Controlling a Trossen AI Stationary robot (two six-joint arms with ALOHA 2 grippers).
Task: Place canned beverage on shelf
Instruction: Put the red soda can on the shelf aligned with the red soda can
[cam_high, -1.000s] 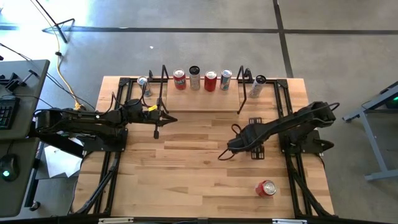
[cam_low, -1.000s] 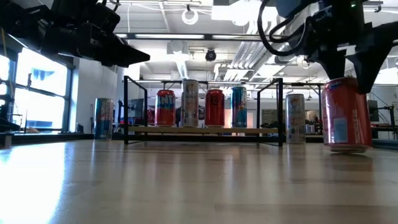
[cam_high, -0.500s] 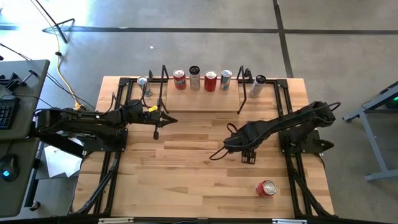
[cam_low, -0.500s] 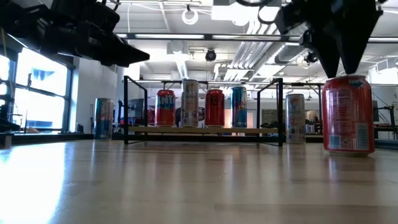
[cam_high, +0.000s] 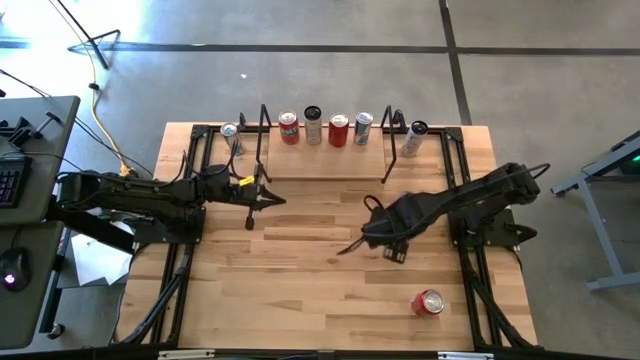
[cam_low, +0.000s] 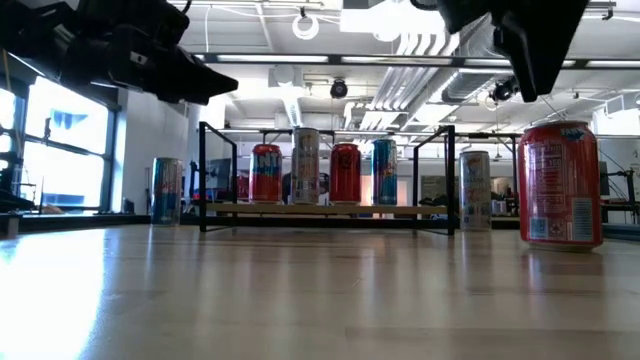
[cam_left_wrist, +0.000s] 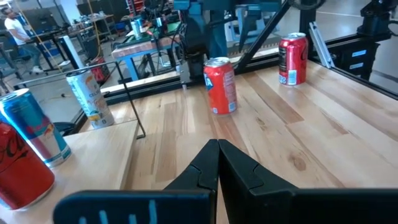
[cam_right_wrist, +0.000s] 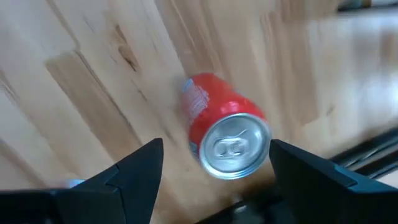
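Four cans (cam_high: 325, 128) already stood on the shelf (cam_high: 325, 160). The red can (cam_high: 429, 302) remained on the tabletop (cam_high: 300, 280), ungrasped; right end effector (cam_high: 347, 249) spread, left end effector (cam_high: 250, 215) pressed together.

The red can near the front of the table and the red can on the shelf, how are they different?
Place: the front red can stands on the bare table, near the right front corner; the shelf red can stands on the shelf in a row of four cans.
Grippers: the right gripper, open, looks down on another red can on the table; no gripper is near the shelf red can.
Shared: both are red, upright and not held.
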